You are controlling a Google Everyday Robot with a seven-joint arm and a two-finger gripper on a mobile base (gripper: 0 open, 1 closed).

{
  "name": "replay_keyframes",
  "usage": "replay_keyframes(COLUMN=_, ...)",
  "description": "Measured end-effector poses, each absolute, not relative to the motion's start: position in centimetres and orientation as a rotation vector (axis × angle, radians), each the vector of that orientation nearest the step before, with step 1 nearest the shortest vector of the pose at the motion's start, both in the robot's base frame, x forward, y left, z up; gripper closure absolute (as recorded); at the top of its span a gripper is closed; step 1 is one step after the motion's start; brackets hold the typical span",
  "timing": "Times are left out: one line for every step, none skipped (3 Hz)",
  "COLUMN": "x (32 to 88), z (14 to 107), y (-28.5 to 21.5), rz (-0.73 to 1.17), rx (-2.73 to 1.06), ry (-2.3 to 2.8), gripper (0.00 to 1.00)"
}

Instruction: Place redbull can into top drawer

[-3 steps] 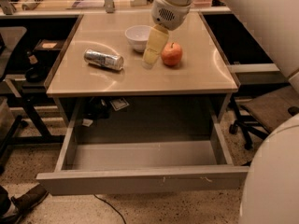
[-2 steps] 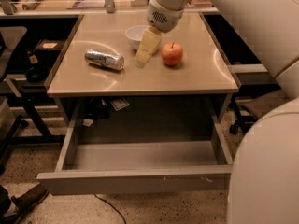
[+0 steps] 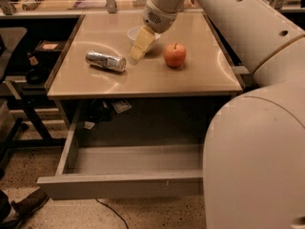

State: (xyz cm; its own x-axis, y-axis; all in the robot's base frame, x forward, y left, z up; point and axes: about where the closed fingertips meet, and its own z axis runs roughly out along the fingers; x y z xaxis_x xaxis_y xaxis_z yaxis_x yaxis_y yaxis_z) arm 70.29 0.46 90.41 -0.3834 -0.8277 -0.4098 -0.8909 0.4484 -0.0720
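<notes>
On the tan counter [image 3: 143, 82], toward its left half, the redbull can [image 3: 106, 61] lies on its side, silver and unopened as far as can be seen, with nothing touching it. Just to its right the tool [image 3: 136, 54] hangs on the end of the big white arm, tip angled down and leftward toward the can, close beside it but clearly apart from it. Whether the tool is spread or pressed together cannot be told from this angle; what is plain is that it carries nothing. Behind the tool sits a white bowl [image 3: 131, 31], partly hidden by the wrist, and a red apple [image 3: 175, 55] stands further right, well clear of the can. Below the counter's front edge the top drawer [image 3: 119, 185] is pulled fully out, its grey inside bare in the part that shows except for a dark object and small white pieces at the back left, though the robot's body hides its right end. As a judgement, the task is at an early stage: the drawer is ready to receive, which is the one part done, while the can has not been grasped, lifted or moved. What is left is nearly everything that matters: bring the tool over the can, close on it across its narrow body, raise it, carry it forward past the counter's edge, lower it into the drawer and let go.
</notes>
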Motion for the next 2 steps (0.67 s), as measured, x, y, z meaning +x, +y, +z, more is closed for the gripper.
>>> replay_keyframes(x=70.1, z=91.0, y=2.9, rz=0.239, rx=-1.467, ry=2.277, gripper=0.00)
replay_keyframes(x=70.3, z=91.7, y=5.7, rz=0.248, rx=-1.506, ry=2.230, gripper=0.00)
